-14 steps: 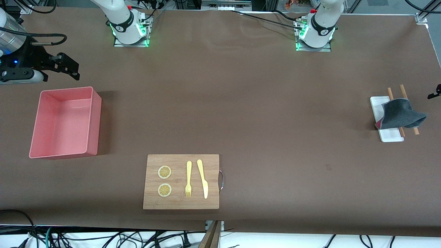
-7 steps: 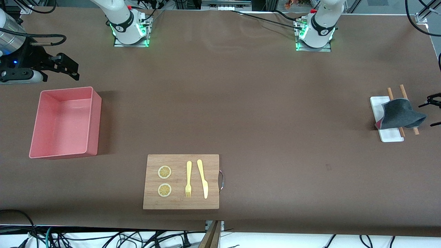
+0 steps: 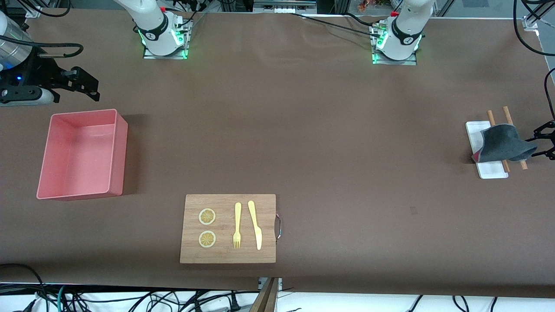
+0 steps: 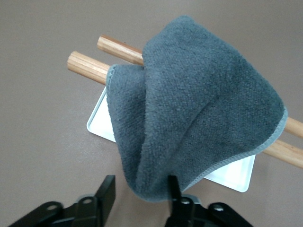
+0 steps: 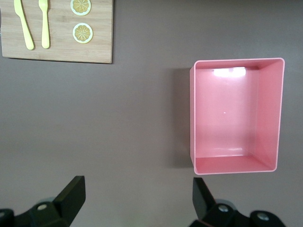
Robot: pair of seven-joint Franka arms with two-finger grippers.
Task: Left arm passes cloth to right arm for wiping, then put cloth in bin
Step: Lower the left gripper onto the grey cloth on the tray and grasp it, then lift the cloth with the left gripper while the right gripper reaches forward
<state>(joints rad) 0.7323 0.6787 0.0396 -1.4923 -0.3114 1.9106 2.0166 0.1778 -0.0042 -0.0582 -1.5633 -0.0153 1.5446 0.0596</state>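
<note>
Brown table covering (image 3: 329,143) runs wide, cables trailing off its edges. At the left arm's end, the cloth (image 3: 505,143) drapes over two wooden sticks (image 3: 506,113) and a white tray (image 3: 492,171), hiding most of both. The left gripper (image 4: 139,191) is mostly cut off there, fingers (image 4: 173,185) astride the cloth's hanging corner, not pressed together. The right gripper (image 3: 89,86) waits, spread wide, above the table beside the bin (image 3: 119,151), its arm cropped by the frame.

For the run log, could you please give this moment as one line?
left gripper: closing around cloth corner | cloth: draped over sticks | right gripper: open, waiting | bin: empty
</note>
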